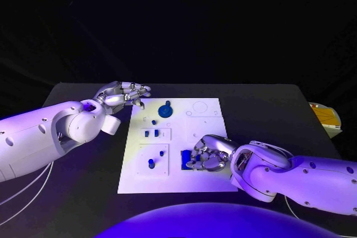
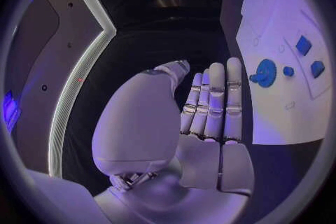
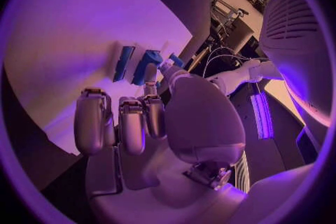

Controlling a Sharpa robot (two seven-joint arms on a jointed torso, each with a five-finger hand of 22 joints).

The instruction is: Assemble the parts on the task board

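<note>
The right robot hand (image 1: 208,154) curls over a blue rectangular part (image 1: 185,159) on the task board (image 1: 205,125), seemingly pinching it; the left robot hand (image 1: 124,95) holds nothing, fingers straight and side by side.

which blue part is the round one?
The disc near the board's far edge, close to the left robot hand. It is circular with a short stub; the other blue parts are small pegs or rectangular blocks.

Left hand (image 1: 123,96) flat, fingers together — right hand (image 1: 208,154) curled.
</note>
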